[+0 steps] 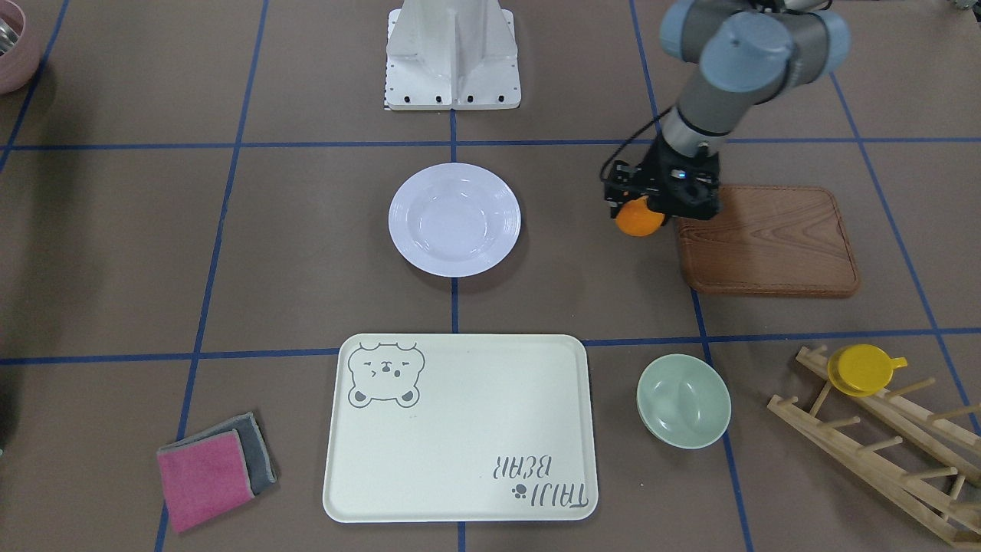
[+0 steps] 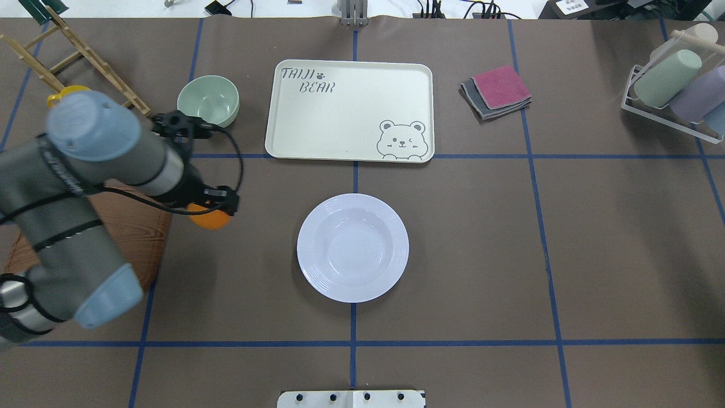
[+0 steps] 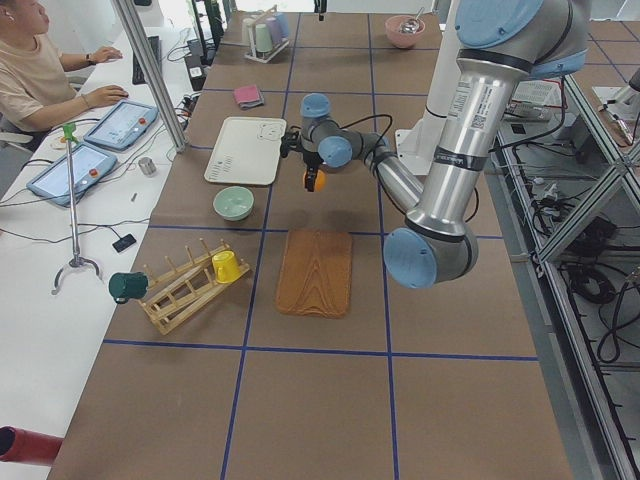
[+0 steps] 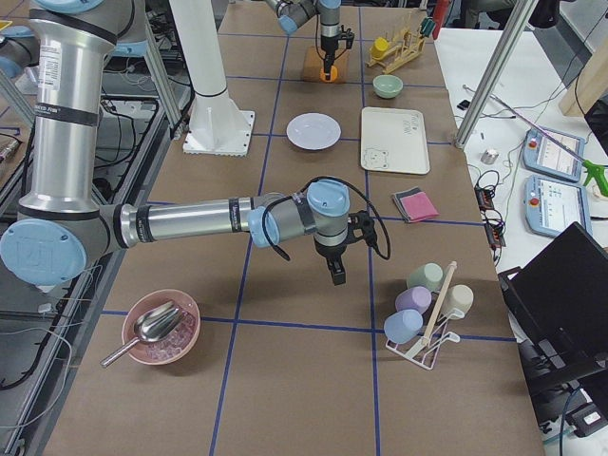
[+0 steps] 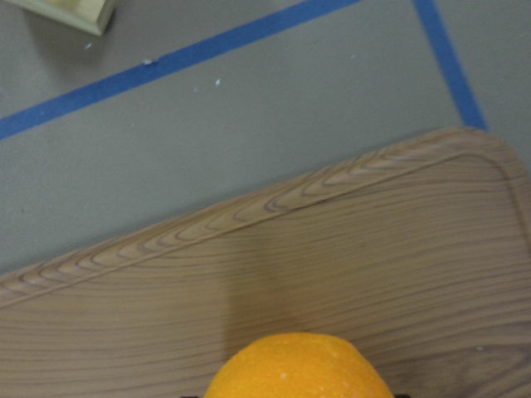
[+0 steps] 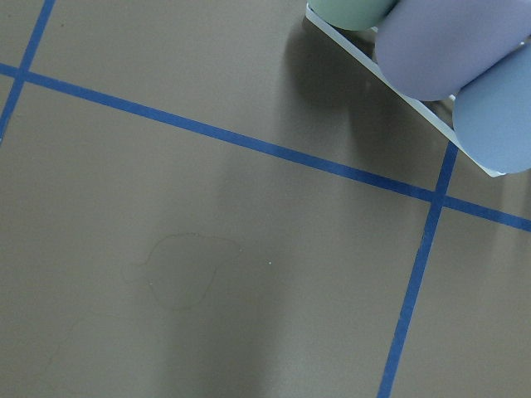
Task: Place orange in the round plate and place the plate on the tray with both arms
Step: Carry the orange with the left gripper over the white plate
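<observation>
The left claw (image 1: 642,207) is clamped on the orange (image 1: 639,221) at the edge of the wooden board (image 1: 774,241). The fruit appears lifted off the desk (image 1: 306,245), though the angle leaves that uncertain. The round plate (image 1: 454,219) sits mid-desk, well apart from the orange and near the tray (image 1: 460,429). The right claw (image 4: 337,271) hangs near a cup rack (image 4: 427,309); it is open.

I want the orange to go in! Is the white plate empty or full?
Empty. The round plate is bare white inside; the orange is in the left gripper, by the wooden board.
</observation>
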